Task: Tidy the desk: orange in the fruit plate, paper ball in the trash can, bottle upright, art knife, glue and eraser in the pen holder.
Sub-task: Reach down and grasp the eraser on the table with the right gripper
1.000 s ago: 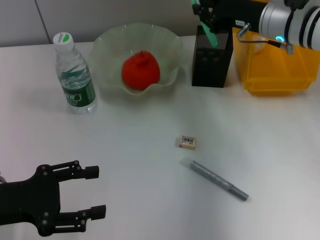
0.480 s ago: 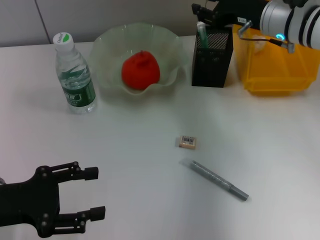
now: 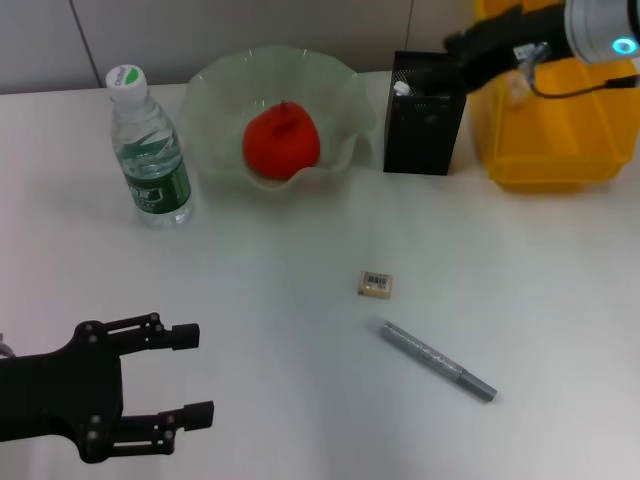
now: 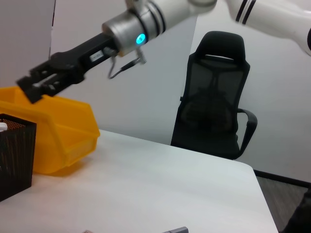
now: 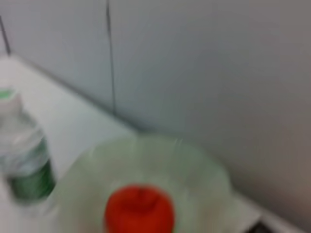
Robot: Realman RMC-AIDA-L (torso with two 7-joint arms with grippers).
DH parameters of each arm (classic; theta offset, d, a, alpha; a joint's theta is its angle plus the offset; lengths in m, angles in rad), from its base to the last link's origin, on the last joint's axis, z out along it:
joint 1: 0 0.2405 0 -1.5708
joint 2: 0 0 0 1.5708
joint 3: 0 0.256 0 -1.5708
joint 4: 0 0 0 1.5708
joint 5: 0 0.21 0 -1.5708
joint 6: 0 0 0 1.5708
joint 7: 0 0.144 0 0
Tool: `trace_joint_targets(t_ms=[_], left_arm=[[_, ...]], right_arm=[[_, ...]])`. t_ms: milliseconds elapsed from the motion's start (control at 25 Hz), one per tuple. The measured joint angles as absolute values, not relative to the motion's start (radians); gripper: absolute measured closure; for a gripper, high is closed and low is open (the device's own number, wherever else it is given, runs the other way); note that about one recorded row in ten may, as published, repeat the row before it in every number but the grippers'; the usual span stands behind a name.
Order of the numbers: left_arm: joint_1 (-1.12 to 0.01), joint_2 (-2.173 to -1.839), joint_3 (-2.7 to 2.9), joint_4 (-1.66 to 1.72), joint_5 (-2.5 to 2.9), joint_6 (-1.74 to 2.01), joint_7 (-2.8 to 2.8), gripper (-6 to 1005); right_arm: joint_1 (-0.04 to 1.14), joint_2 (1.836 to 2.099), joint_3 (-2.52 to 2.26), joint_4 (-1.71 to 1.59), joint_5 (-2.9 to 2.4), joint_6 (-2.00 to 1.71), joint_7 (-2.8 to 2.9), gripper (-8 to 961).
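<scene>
Since the earlier frames, the right gripper [image 3: 462, 45] has drawn back from above the tall square black metal mesh pen holder [image 3: 423, 118] toward the big bright yellow plastic trash can [image 3: 545, 150], leaving a white-topped item [image 3: 402, 88] standing inside the holder; whether its fingers are spread or closed cannot be told.

White desk [image 3: 300, 230]: carries all items. Yellow trash can: far right corner, just beside the pen holder; a small crumpled white paper ball [image 3: 516, 88] shows inside it. Large translucent pale-green glass fruit plate [image 3: 210, 95] with wavy rim: far centre, holding the squat red-orange orange [image 3: 281, 140]. Left gripper [image 3: 190, 376]: low at the near left edge of the desk, black fingers spread wide and holding nothing, well apart from every item. Clear plastic water bottle [image 3: 148, 150] with green label and white cap: upright, just to the left of the fruit plate. Grey pen-shaped art knife [image 3: 437, 360]: lying flat, slanted, in the near centre. Small beige rectangular eraser [image 3: 375, 283] with barcode sticker: flat on the desk, near the knife's upper end, not touching it.

Left wrist view: right arm over the trash can [image 4: 58, 131]; a black mesh office chair [image 4: 214, 97] stands beyond the desk.
</scene>
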State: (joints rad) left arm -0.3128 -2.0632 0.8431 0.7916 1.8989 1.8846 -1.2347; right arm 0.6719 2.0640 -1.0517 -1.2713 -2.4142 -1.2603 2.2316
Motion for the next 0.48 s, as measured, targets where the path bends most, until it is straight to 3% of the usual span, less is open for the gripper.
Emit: trace_joint_targets(t_ms=[280, 480], left_arm=[[-0.317, -2.065, 0.845, 0.792, 1.899, 1.884, -1.235, 217], [-0.319, -2.065, 0.845, 0.792, 1.899, 1.884, -1.235, 217]], right_arm=[[0.851, 2.041, -1.044, -1.334, -2.654, -1.717, 2.382, 266], [0.928, 2.027, -1.054, -1.224, -2.677, -1.813, 2.377, 266]])
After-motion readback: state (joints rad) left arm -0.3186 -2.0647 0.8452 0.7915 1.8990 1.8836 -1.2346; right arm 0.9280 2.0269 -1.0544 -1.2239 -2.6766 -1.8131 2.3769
